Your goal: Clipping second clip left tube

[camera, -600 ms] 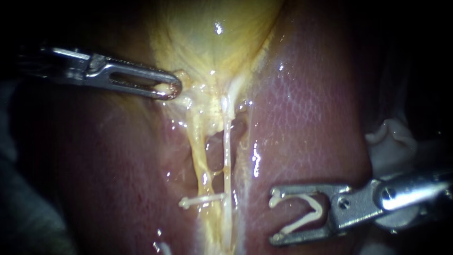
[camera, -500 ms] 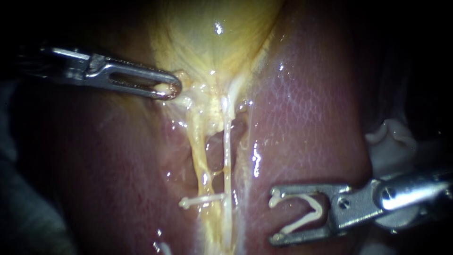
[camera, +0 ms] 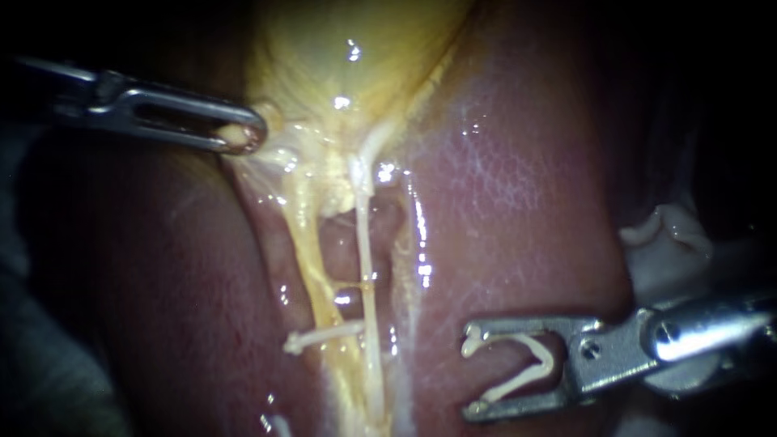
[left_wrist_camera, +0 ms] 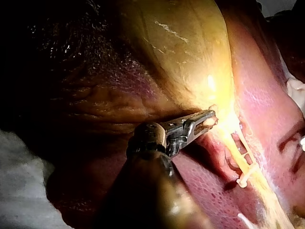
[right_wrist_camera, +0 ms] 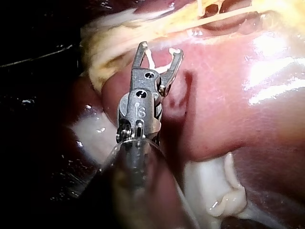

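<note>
The left instrument's [camera: 243, 139] jaws are closed on the lower edge of the gallbladder [camera: 356, 65]. The right instrument's [camera: 469, 371] jaws stand wide, gripping a loaded clip [camera: 518, 382], white and spread open, between them. This instrument lies over the liver [camera: 518, 210], well apart from both tubes. Below the gallbladder, the yellowish left tube [camera: 306, 251] and the thin, pale right tube [camera: 364, 243] run down side by side with a gap between them. Lower down, a white placed clip [camera: 324, 334] lies across the left tube, its end reaching the right tube.
</note>
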Available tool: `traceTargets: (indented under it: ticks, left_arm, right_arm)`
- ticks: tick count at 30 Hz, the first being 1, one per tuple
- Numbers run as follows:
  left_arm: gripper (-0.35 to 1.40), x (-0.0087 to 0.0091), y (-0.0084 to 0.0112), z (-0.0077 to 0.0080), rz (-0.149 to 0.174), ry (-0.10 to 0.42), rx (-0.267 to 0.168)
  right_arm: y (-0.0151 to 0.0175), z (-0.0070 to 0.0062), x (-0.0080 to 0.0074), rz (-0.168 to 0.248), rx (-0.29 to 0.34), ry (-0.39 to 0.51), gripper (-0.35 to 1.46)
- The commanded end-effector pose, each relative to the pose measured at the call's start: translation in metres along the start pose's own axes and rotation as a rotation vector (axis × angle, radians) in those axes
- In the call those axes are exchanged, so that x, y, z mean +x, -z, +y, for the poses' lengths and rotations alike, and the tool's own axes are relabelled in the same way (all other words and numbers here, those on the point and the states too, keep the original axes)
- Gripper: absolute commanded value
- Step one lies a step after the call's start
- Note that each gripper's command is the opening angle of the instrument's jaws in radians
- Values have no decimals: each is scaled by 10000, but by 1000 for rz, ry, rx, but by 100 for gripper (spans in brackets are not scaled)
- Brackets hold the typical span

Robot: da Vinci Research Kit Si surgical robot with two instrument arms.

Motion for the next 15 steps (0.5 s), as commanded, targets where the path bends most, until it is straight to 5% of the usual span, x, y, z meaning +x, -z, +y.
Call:
traceTargets:
  ticks: [1, 8, 15]
  left_arm:
    - [-35, 0, 0, 0, 1, 1, 1]
    - [-35, 0, -1, 2, 2, 1, 2]
    - [-35, -1, -2, 3, 3, 2, 3]
  right_arm:
    - [0, 0, 0, 0, 0, 0, 48]
    - [-8, 2, 5, 1, 19, -4, 49]
    - [-41, 15, 23, 3, 146, -46, 48]
